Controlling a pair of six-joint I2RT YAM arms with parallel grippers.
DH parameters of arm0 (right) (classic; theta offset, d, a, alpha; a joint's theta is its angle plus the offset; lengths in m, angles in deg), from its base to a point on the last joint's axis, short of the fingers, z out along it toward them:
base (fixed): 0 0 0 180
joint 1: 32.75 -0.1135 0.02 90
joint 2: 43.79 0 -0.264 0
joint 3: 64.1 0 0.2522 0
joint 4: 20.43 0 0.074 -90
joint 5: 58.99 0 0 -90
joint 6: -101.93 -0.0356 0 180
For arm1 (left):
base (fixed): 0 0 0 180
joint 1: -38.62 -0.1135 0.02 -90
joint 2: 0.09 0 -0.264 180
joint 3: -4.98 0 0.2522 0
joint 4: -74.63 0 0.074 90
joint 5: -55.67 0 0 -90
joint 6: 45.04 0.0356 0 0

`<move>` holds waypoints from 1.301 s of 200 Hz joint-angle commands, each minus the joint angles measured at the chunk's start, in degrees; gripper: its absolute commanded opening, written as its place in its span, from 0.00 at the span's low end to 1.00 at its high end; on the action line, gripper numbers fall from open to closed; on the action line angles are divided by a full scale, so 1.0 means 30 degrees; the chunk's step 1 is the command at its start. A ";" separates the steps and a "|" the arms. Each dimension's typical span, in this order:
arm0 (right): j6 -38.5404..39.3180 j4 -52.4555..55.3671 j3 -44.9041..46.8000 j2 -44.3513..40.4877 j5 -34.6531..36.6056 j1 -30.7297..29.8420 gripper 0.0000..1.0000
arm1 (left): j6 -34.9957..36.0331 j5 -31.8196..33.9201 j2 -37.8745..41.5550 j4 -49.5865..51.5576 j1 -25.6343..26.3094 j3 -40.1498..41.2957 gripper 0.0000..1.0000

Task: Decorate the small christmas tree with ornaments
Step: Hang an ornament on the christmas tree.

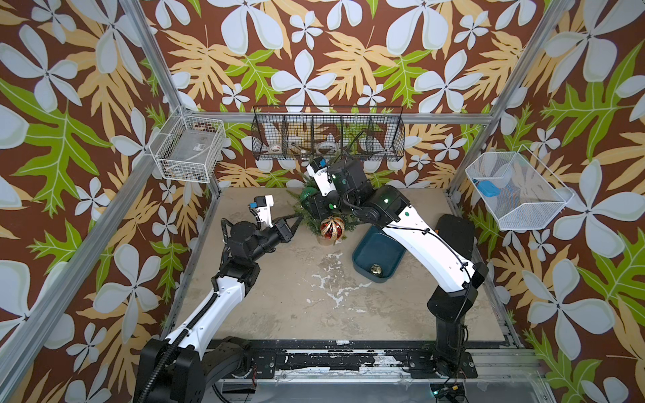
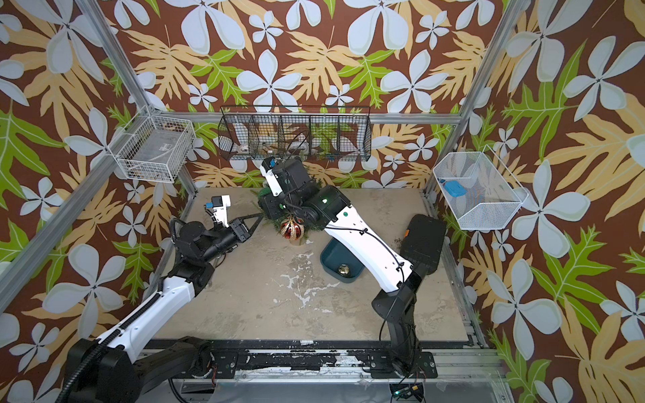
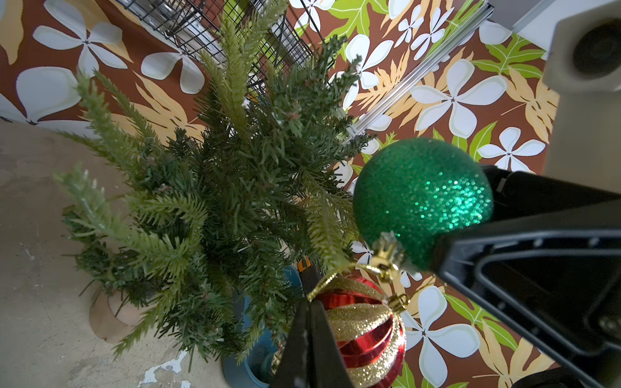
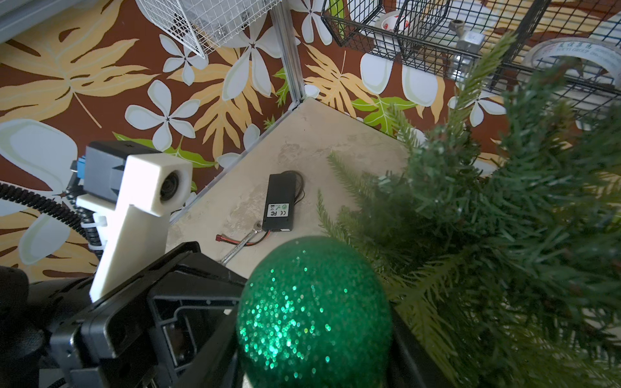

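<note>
So, the blue tray [image 1: 359,260] holds just the gold bauble [image 1: 376,269]. The right arm reaches over it to the small christmas tree [image 3: 235,188] at the table's back, and the right gripper [image 3: 495,221] clamps the green bauble [image 3: 420,201] beside the branches. The left gripper [image 1: 299,217] has its jaws pressed together, right at the bauble's gold loop [image 3: 332,278].

1 small dark green fir tree [image 3: 235,188]; 3 shiny round baubles: 1 red gold-striped bauble [image 1: 332,228], 1 green glittery bauble [image 3: 420,201], 1 small gold bauble [image 1: 376,269]; 1 dark blue plastic tray [image 1: 371,246]; 2 white wire baskets [image 1: 188,150] [image 1: 516,195]; 1 black wire basket [image 1: 328,136].
</note>
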 commanded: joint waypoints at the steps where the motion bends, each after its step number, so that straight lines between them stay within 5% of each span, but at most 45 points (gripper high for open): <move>1: 0.0029 -0.0235 -0.0122 -0.0144 0.0245 -0.0039 0.55 | 0.0011 -0.0087 -0.0115 -0.0478 -0.0064 -0.0245 0.00; 145: -0.0176 0.0330 -0.0048 -0.0370 0.2079 -0.0037 0.56 | 0.0058 -0.1260 -0.0917 -0.0224 -0.0056 -0.0824 0.00; 260: -0.0260 -0.0461 0.0322 -0.0378 -0.0629 -0.0078 0.55 | -0.0678 -0.1040 0.0946 -0.0871 -0.0879 0.0744 0.00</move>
